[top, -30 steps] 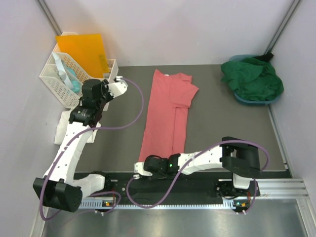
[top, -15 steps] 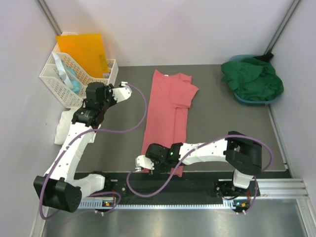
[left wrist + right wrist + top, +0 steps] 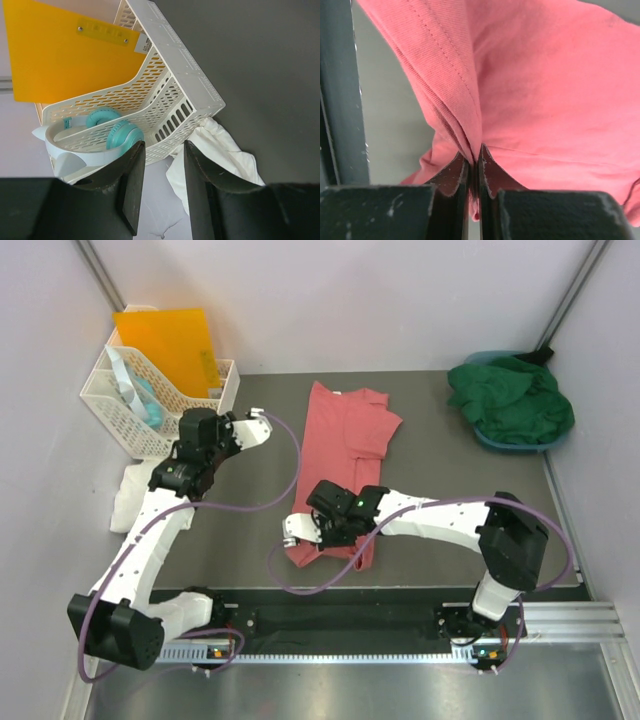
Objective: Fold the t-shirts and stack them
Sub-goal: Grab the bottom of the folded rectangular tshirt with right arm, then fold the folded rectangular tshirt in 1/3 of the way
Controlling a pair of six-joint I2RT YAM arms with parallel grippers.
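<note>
The salmon-pink t-shirt (image 3: 340, 440) lies as a long folded strip down the middle of the grey table. My right gripper (image 3: 297, 537) is shut on its near hem, and the right wrist view shows bunched pink cloth (image 3: 545, 100) pinched between the closed jaws (image 3: 474, 161). A white t-shirt (image 3: 130, 495) lies crumpled at the left, beside the basket (image 3: 220, 150). The dark green t-shirt (image 3: 515, 400) is heaped in a basin at the back right. My left gripper (image 3: 240, 427) hovers by the basket, open and empty (image 3: 164, 150).
A white lattice basket (image 3: 120, 415) at the back left holds teal headphones (image 3: 117, 135), with an orange folder (image 3: 165, 340) leaning behind it. A blue basin (image 3: 492, 440) sits under the green shirt. A black rail (image 3: 400, 615) runs along the near edge.
My right gripper has shut on the pink shirt's near hem and carried it away from the near edge, toward the back. The left arm has shifted slightly right.
</note>
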